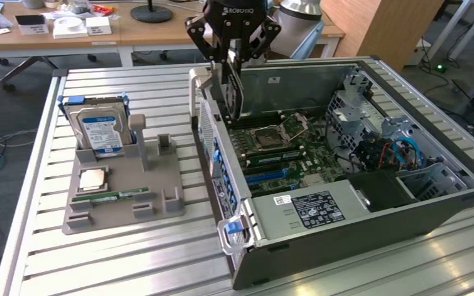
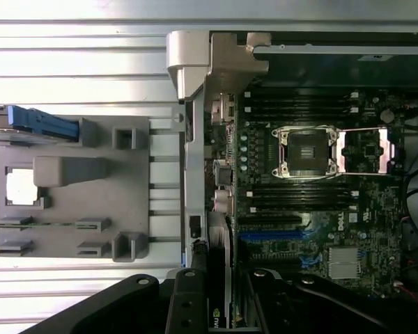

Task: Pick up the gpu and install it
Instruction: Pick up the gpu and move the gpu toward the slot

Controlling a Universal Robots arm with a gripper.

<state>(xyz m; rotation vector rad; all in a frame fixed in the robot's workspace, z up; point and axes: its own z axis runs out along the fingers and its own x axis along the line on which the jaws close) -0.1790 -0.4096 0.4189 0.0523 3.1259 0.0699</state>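
Pincer [image 1: 234, 57] clamped on the gpu [image 1: 230, 92]; the card hangs upright from it with the silver bracket edge toward the exterior view's right. Its lower end sits just inside the left wall of the open computer case [image 1: 369, 203], over the far part of the motherboard [image 1: 280, 145]. On the table [image 1: 97, 265], to the exterior view's left of the case, a grey holder [image 1: 121, 209] carries a hard drive [image 1: 101, 129], CPU [image 1: 94, 179] and RAM stick [image 1: 113, 196].
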